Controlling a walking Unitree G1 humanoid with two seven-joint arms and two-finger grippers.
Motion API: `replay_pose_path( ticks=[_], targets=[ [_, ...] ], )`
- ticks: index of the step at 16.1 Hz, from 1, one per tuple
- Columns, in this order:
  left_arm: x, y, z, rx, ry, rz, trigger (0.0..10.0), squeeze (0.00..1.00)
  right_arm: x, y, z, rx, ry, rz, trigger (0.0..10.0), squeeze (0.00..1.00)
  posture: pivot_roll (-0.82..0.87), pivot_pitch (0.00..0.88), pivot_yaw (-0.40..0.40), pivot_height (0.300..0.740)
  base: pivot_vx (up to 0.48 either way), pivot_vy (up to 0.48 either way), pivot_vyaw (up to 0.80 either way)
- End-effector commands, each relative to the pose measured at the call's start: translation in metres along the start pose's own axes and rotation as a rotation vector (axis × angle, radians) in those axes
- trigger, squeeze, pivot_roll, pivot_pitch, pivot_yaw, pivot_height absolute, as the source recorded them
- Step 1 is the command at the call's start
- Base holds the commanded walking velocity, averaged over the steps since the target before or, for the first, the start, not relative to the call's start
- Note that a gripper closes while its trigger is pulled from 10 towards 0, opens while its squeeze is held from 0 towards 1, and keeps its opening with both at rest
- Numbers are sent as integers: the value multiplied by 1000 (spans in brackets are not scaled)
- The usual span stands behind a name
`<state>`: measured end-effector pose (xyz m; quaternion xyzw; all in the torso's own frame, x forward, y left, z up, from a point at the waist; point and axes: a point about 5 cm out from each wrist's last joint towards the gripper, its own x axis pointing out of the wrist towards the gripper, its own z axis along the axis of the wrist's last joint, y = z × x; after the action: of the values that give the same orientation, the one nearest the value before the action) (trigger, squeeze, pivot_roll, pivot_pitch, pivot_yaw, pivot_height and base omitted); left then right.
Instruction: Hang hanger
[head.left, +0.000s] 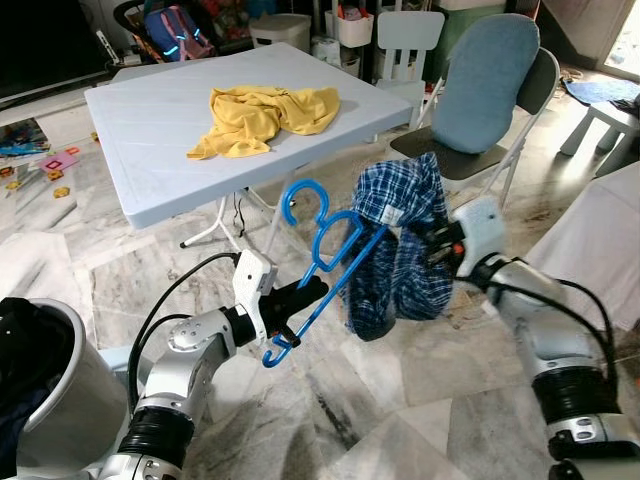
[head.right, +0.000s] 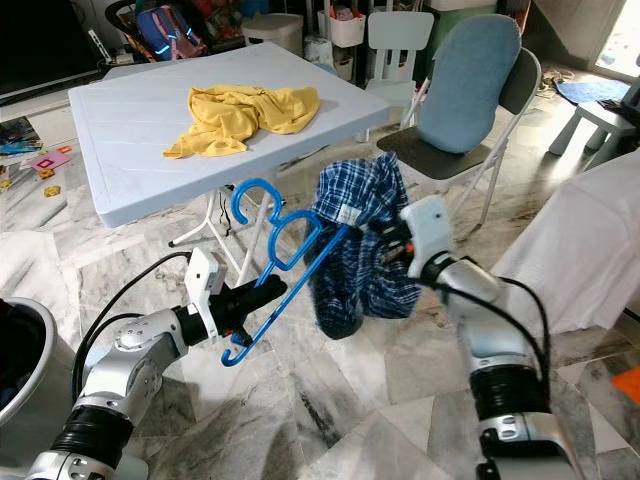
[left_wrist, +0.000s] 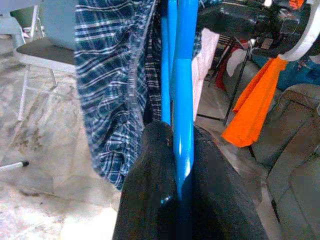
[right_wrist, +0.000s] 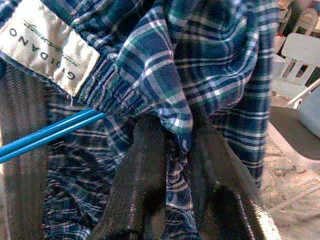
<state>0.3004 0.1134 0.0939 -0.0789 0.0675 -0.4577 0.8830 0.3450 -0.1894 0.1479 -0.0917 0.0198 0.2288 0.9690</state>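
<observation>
Silver arms, ribbed black joints, black cables, white wrist housings, black-fingered left claw (head.left: 300, 297).

Marble floor (head.left: 380, 400), white table (head.left: 150, 120).

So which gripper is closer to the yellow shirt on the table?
Left. The left gripper grips the blue hanger just below the table edge nearest the yellow shirt; the right gripper holds the plaid garment farther right.

One blue plastic hanger (head.left: 322, 265). One blue-and-green plaid cloth garment (head.left: 400, 245). One crumpled yellow cloth garment (head.left: 265, 117). One pale blue plastic counter (head.left: 150, 130). One folding chair with a blue cushion (head.left: 490, 90). Two black-fingered claws: left claw (head.left: 300, 297), right claw (head.left: 425, 240).
</observation>
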Motion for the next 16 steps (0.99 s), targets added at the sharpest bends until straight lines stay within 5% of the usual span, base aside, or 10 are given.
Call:
replay_pose_path(
  ticks=[1,6,9,14,16],
  targets=[
    [-1,4,7,35,-12,14,0,0,1,-8,15,41,-63,-32,0,0,-255,0,37,740,0,0,0],
    [-10,-6,-4,110,72,-45,0,0,8,-16,43,125,-193,-148,0,0,-249,0,38,740,0,0,0],
    [-29,-17,-14,160,157,-120,0,0,15,-20,64,131,-252,-247,0,0,-240,0,41,740,0,0,0],
    [-45,-22,-17,203,206,-123,0,0,15,-36,56,43,-185,-377,0,0,-226,0,29,740,0,0,0],
    [-49,-22,-15,231,215,-115,0,0,8,-49,46,-74,-103,-482,0,0,-226,0,29,740,0,0,0]
  ],
)
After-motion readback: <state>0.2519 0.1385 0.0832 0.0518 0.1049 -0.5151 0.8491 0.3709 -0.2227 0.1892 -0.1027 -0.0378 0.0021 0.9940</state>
